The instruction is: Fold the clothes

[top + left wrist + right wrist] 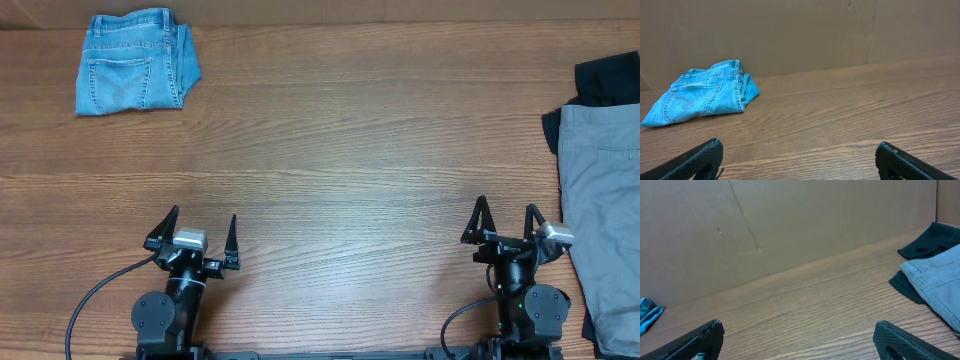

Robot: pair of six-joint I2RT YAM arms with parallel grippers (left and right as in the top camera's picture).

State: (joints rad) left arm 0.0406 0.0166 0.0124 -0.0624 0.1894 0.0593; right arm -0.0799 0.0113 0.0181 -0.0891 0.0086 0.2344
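A folded pair of blue jeans [135, 62] lies at the table's far left corner; it also shows in the left wrist view [700, 92]. A grey garment [603, 215] lies spread along the right edge on top of a black garment [605, 80]; both show in the right wrist view, grey [935, 277] and black [930, 240]. My left gripper [203, 232] is open and empty near the front edge, far from the jeans. My right gripper [507, 218] is open and empty, just left of the grey garment.
The wooden table [340, 150] spreads between the garments. A brown cardboard wall [800, 30] stands behind the table's far edge.
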